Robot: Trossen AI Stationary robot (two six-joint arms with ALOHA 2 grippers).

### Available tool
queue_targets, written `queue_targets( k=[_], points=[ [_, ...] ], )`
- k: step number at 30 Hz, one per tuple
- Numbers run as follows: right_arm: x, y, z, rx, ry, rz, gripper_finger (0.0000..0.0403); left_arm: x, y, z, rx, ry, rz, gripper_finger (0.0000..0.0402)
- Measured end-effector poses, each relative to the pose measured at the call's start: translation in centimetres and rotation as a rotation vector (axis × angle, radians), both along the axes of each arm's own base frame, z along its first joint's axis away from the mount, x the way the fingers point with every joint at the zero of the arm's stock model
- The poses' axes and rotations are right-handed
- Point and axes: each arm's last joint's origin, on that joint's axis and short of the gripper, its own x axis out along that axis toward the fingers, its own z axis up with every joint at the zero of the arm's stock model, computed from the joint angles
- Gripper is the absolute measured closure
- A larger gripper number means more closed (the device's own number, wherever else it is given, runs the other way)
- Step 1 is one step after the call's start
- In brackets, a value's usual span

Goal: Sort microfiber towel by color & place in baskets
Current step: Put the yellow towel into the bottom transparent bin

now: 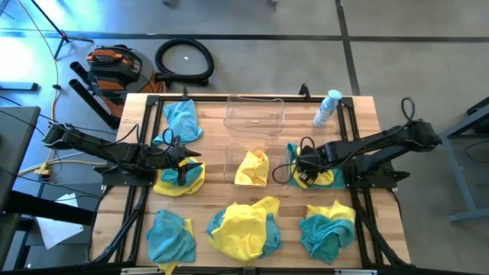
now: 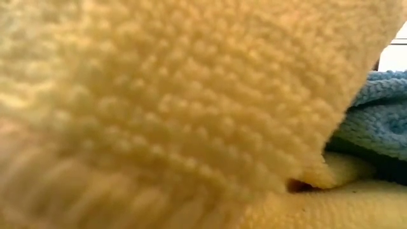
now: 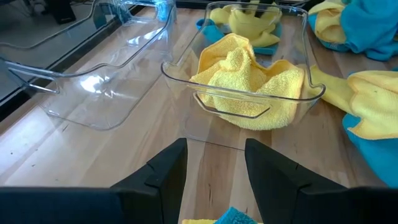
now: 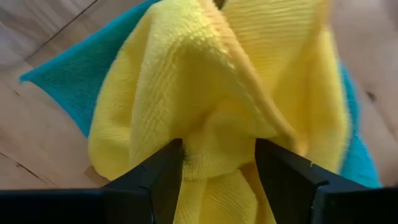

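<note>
Two clear baskets stand mid-table: the far basket (image 1: 254,114) (image 3: 93,68) is empty, and the near basket (image 1: 248,164) (image 3: 249,93) holds a crumpled yellow towel (image 3: 249,84). My left gripper (image 1: 183,164) (image 3: 214,180) is open above a yellow-and-teal pile (image 1: 179,182), left of the near basket. My right gripper (image 1: 302,172) (image 4: 217,180) is open over a yellow towel (image 4: 211,106) lying on a teal towel (image 4: 68,81), right of that basket. In the low view a yellow towel (image 2: 165,108) fills nearly the whole picture. My right gripper comes from above with one finger on each side of a raised fold (image 4: 217,146) of the yellow towel. The cloth fills the gap between the fingers; I cannot tell whether they touch it. The towel's spread parts rest on the teal towel on the table.
A teal towel (image 1: 183,121) lies at the far left. Along the near edge lie a teal towel (image 1: 170,235), a yellow-on-teal pile (image 1: 244,228) and a teal-and-yellow pile (image 1: 328,228). A clear bottle with a blue cap (image 1: 327,107) stands at the far right.
</note>
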Motion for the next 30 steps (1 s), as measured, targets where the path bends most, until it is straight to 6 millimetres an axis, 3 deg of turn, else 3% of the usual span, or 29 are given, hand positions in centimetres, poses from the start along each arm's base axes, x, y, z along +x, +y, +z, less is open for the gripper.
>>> queue_targets(
  k=[7, 16, 20, 30],
  points=[
    [1.2, 1.5, -2.1, -0.004, 0.047, 0.04, 0.0229, 0.0, 0.0, 0.0, -0.001, 0.0, 0.001, 0.025],
    [1.7, 2.4, -3.5, -0.02, 0.077, 0.033, 0.0391, 0.0, 0.0, 0.0, 0.022, 0.005, -0.009, 0.025],
    [0.9, 3.0, -2.3, -0.004, 0.034, -0.006, 0.0377, 0.0, 0.0, 0.0, 0.023, 0.006, -0.01, 0.025],
    [-3.1, 3.7, 3.4, -0.014, -0.235, -0.085, 0.0397, 0.0, 0.0, 0.0, 0.024, 0.006, -0.01, 0.025]
  ],
)
